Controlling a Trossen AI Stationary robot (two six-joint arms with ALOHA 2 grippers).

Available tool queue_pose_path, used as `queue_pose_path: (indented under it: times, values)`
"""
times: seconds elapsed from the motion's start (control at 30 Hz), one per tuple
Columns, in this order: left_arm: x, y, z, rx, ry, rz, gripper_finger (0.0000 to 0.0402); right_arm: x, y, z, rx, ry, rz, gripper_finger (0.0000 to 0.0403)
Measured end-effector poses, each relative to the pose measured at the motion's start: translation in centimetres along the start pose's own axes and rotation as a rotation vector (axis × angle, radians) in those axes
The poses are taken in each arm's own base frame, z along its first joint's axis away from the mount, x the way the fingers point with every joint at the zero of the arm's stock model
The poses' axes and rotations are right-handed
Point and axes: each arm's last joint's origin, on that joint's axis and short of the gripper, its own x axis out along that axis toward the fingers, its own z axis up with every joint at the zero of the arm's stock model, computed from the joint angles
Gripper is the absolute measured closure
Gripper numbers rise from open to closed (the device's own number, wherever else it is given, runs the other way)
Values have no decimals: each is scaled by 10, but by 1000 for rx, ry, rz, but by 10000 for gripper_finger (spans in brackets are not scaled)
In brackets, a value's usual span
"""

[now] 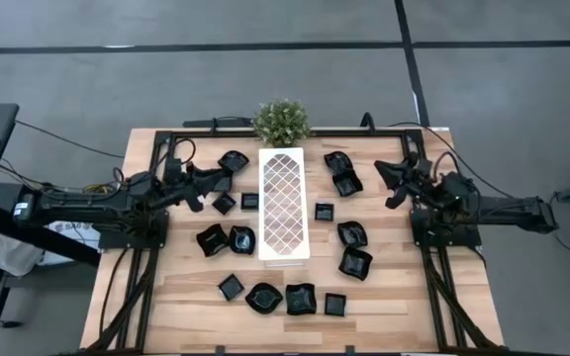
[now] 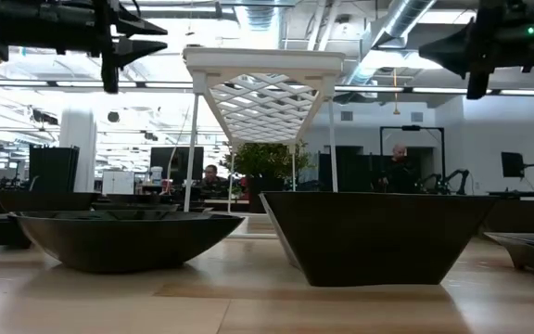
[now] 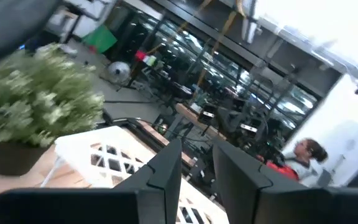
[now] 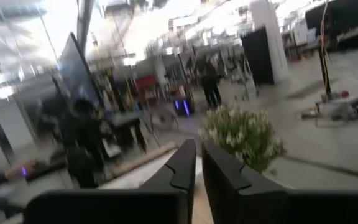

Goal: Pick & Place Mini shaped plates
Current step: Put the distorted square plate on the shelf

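High view: left pincer [image 1: 228,179] above mini shaped plates [image 1: 228,204]

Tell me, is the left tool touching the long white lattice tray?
Apart. The high view shows mini plates and wooden table between the left tool and the long white lattice tray.

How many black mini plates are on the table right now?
15 plates: six left of the white tray, five right of it, four along the front edge. The left end effector may hide another.

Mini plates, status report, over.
Left gripper slightly open, right gripper nearly shut, both raised, empty. Mini plates scattered around white lattice tray. None on tray.
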Motion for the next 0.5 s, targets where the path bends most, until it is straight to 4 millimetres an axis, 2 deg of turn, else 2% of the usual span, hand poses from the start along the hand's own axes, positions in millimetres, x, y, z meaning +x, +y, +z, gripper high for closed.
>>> queue_pose_path:
  times: [0.1, 0.2, 0.37, 0.5]
  values:
    - [5, -14, 20, 98, -17, -65, 307, 8, 8, 15, -58, 121, -20, 359]
    - [10, -28, 44, 235, 27, -42, 307, 20, 17, 32, -124, 256, -53, 342]
    - [13, -45, 81, 396, 228, 129, 307, 39, 33, 61, -243, 500, -102, 331]
    - [10, -52, 98, 403, 382, 207, 307, 54, 45, 69, -314, 776, -52, 331]
